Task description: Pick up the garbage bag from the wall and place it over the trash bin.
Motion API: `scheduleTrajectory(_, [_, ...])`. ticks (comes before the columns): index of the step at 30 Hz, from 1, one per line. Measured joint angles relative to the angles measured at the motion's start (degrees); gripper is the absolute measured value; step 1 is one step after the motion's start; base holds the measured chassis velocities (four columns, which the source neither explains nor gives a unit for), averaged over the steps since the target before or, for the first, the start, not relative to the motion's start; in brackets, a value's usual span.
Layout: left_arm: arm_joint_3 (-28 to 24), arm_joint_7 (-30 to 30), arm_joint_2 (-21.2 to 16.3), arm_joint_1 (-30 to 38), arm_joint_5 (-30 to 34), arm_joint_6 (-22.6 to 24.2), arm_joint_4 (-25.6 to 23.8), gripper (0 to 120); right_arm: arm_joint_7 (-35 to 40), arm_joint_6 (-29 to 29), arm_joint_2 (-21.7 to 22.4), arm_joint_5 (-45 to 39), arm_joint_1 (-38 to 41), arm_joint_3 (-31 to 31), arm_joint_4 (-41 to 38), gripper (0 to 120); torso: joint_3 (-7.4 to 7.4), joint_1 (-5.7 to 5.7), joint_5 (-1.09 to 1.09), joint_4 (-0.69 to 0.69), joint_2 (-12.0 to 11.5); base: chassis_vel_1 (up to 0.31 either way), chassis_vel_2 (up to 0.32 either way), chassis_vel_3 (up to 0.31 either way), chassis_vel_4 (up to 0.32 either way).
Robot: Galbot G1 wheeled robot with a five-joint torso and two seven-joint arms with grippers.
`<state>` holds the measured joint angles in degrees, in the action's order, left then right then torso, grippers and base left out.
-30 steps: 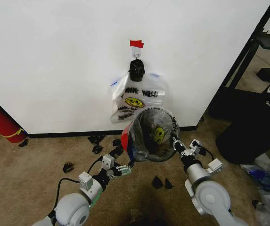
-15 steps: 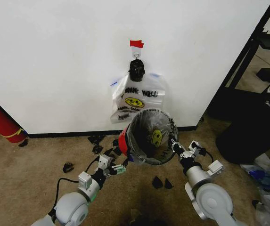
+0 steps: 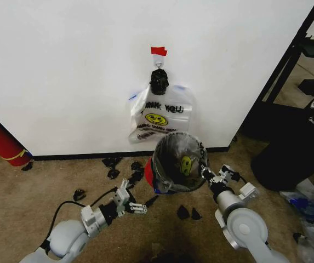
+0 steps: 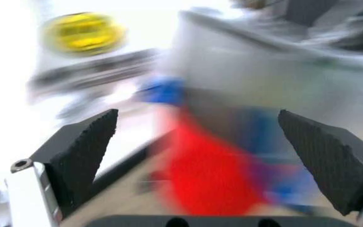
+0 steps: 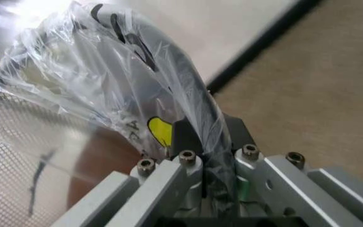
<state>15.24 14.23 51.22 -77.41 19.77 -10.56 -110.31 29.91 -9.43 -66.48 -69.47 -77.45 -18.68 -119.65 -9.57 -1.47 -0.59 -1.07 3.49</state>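
**Right gripper pins bag to bin rim**

The right gripper (image 3: 205, 172) is clamped on the garbage bag (image 3: 180, 159), pinching its film against the rim of the trash bin (image 3: 155, 178), which it lines. The left gripper (image 3: 137, 207), fingers apart, hangs low beside the bin. A good finish likely means drawing the film evenly over the rim without tipping the bin. A "THANK YOU" bag (image 3: 159, 114) hangs on the wall (image 3: 63, 71); dark scraps (image 3: 188, 213) litter the carpet nearby.

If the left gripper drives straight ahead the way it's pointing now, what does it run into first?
Most likely the trash bin: the open left gripper faces its red base and bag-covered side, seen blurred between the pads in its wrist view. Depth is uncertain.
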Motion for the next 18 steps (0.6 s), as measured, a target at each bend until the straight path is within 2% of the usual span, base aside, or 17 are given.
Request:
scheduleTrajectory(2, [1.11, -7.81, -0.92, -1.48, -2.09, 2.15, -0.77, 100, 2.32, -1.58, 0.09, 0.39, 0.13, 0.02, 0.27, 0, 0.00, 0.00, 0.01, -0.01, 0.00, 0.000, 0.000, 0.000, 0.000])
scheduleTrajectory(3, [2.07, -8.87, -1.37, -2.71, -2.69, 2.61, -0.91, 100, 3.45, -2.51, 0.22, 0.40, 0.60, 0.39, 0.57, 0, 0.00, 0.00, 0.03, 0.00, 0.00, 0.000, 0.000, 0.000, 0.000])
scheduleTrajectory(5, [2.98, -8.92, -1.59, -3.76, -3.75, 2.57, -0.81, 100, 4.25, -3.37, 0.37, 0.41, 1.15, 0.93, 0.98, 0, 0.00, 0.00, 0.02, 0.04, 0.00, 0.000, 0.000, 0.000, 0.000])
scheduleTrajectory(6, [4.01, -8.72, -1.55, -4.86, -6.24, 1.15, 0.16, 100, 4.66, -4.14, 0.56, 0.63, 1.81, 1.81, 1.59, 0, 0.00, 0.00, 0.02, 0.06, 0.00, 0.000, 0.000, 0.000, 0.000])
scheduleTrajectory(10, [4.57, -8.37, 0.21, -6.47, -12.12, -2.59, 2.10, 100, 4.63, -5.76, 0.68, 1.25, 3.17, 4.36, 3.63, 0, 0.00, 0.00, 0.01, 0.03, 0.00, 0.000, 0.000, 0.000, 0.000])
scheduleTrajectory(18, [2.88, -8.44, 2.06, -6.77, -13.47, -2.67, 2.01, 100, 4.62, -6.55, 0.56, 3.05, 4.41, 6.42, 5.79, 0, 0.00, 0.00, 0.00, 0.03, 0.00, 0.000, 0.000, 0.000, 0.000])
